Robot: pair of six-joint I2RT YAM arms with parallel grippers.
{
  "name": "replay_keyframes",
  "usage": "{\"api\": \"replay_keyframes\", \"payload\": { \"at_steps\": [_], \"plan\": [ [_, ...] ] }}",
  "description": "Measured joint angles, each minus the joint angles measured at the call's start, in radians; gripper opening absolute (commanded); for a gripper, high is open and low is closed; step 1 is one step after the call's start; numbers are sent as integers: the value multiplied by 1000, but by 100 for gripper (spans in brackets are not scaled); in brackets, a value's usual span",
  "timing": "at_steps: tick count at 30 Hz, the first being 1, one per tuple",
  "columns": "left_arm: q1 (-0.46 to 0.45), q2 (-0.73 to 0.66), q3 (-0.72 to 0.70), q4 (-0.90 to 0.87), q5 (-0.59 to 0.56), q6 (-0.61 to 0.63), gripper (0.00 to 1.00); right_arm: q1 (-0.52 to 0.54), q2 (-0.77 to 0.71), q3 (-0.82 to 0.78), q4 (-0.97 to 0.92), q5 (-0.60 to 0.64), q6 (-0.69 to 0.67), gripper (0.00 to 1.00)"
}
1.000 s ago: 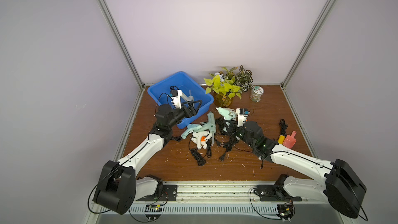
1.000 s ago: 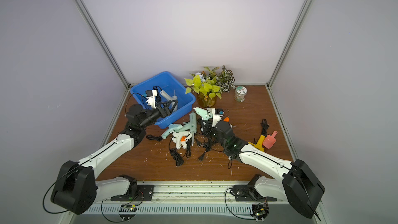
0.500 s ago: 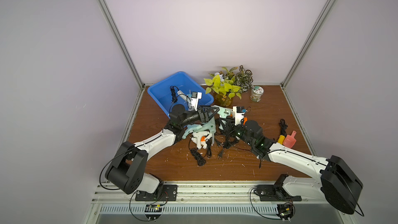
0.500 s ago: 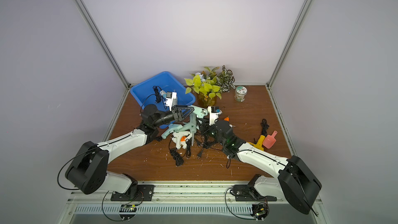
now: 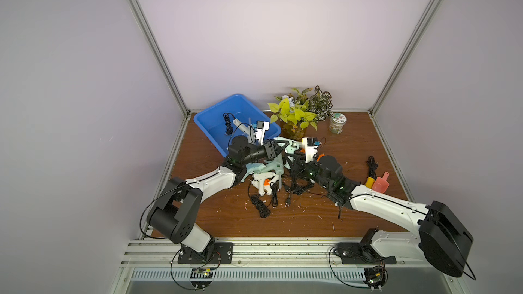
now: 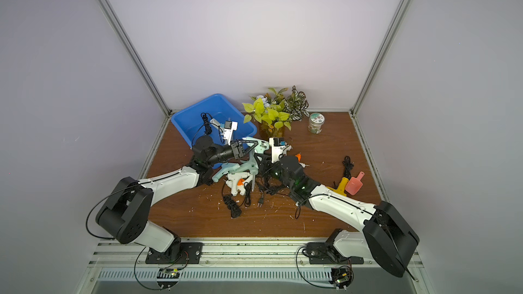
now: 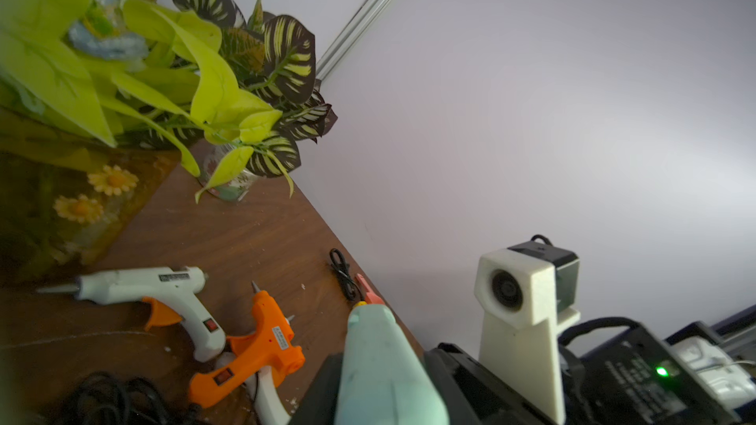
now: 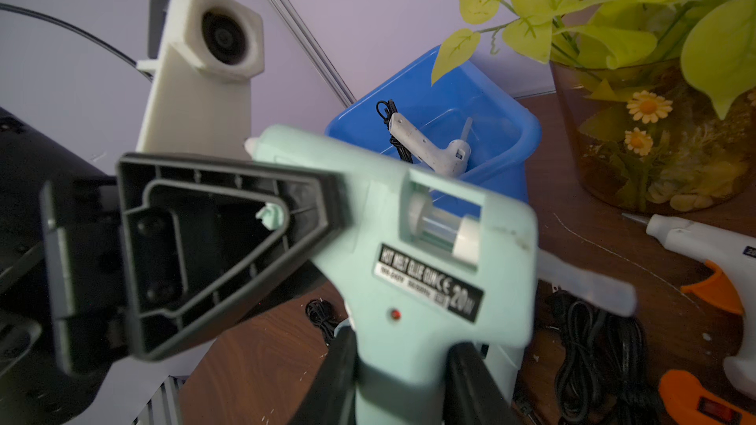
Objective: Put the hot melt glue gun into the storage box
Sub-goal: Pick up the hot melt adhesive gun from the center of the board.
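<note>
While one white glue gun [image 8: 425, 149] already lies in the blue box [image 5: 208, 125] at eleven o'clock, the right gripper [image 8: 403, 378] pinches a mint glue gun [image 8: 429, 247] by its handle near the centre, and the left gripper [image 5: 283, 146] clamps its nose. Other guns [image 5: 264, 185] and tangled cords [image 5: 297, 187] lie beneath. A plant [image 5: 294, 111] crowds twelve o'clock.

- Back wall [image 5: 268, 38]: plain pale lilac panel, unmarked, evenly lit.
- Side walls [image 5: 70, 80]: same finish, slightly darker in tone.
- Corner posts [image 5: 150, 41]: two silver aluminium profiles, where the side walls meet the back wall.
- Tabletop [image 5: 297, 222]: dark brown wood grain, scattered white flecks.
- Front edge: slotted aluminium rail [image 5: 283, 247].
</note>
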Motion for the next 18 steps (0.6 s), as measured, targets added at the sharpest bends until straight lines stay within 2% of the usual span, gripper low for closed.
{"api": "replay_keyframes", "payload": {
  "at_steps": [3,4,5,7,9,10,14,18],
  "plan": [
    [0,2,1,2,-6,-5,1,0,1,2,-4,6,-7,21],
    [0,2,1,3,-6,-6,1,0,1,2,-5,7,-8,30],
    [0,2,1,3,-7,-6,1,0,1,4,-8,9,-10,44],
    [-1,2,1,4,-5,-11,1,1,0,6,-13,13,-14,65],
    [-2,-1,1,5,-5,-14,1,1,-3,7,-27,25,-24,82],
    [-2,-4,1,5,-5,-17,1,1,-7,7,-39,34,-26,98],
    [29,-37,1,5,-4,-34,1,1,-61,3,-81,76,-45,99],
    [113,-91,20,0,-9,-50,1,1,-164,-27,-103,134,-54,99]
  ]
}}
